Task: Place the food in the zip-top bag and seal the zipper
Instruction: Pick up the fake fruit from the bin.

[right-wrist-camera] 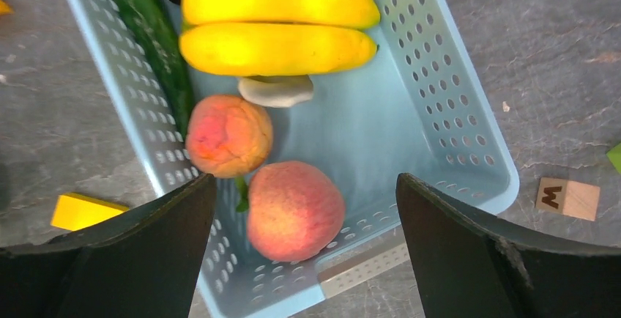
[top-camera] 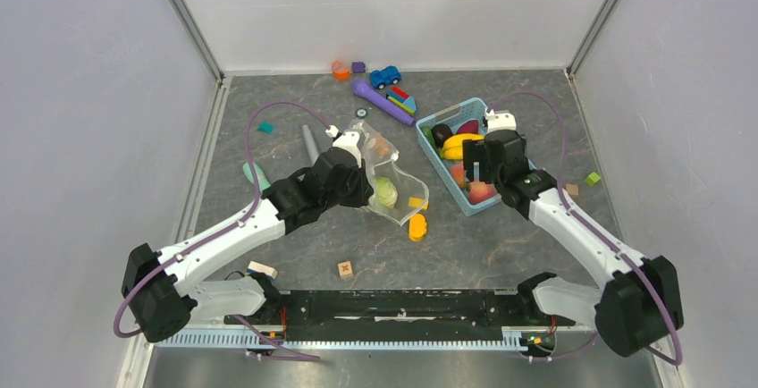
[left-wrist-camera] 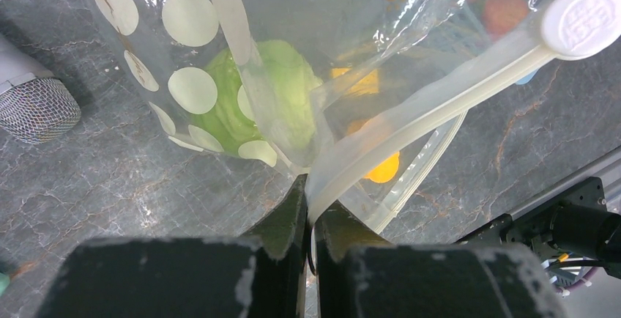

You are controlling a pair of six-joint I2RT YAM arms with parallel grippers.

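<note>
The clear polka-dot zip-top bag (top-camera: 389,182) lies mid-table with a green cabbage (top-camera: 384,192) inside; the cabbage also shows in the left wrist view (left-wrist-camera: 271,91). My left gripper (top-camera: 357,178) is shut on the bag's whitish zipper strip (left-wrist-camera: 410,116), its jaws pinched at the strip's near end (left-wrist-camera: 311,204). My right gripper (top-camera: 478,173) is open above the light blue basket (top-camera: 442,169), jaws wide apart over two peaches (right-wrist-camera: 294,209) (right-wrist-camera: 228,135). A yellow banana bunch (right-wrist-camera: 277,25), a green cucumber (right-wrist-camera: 150,32) and a dark purple piece (top-camera: 467,127) lie in the basket.
Yellow and orange blocks (top-camera: 417,224) lie by the bag. A blue toy car (top-camera: 385,76), a purple tube (top-camera: 380,102) and small blocks are at the back. A grey microphone-like object (left-wrist-camera: 33,98) lies left. Wooden letter cubes (right-wrist-camera: 567,198) (top-camera: 345,269) sit on the floor.
</note>
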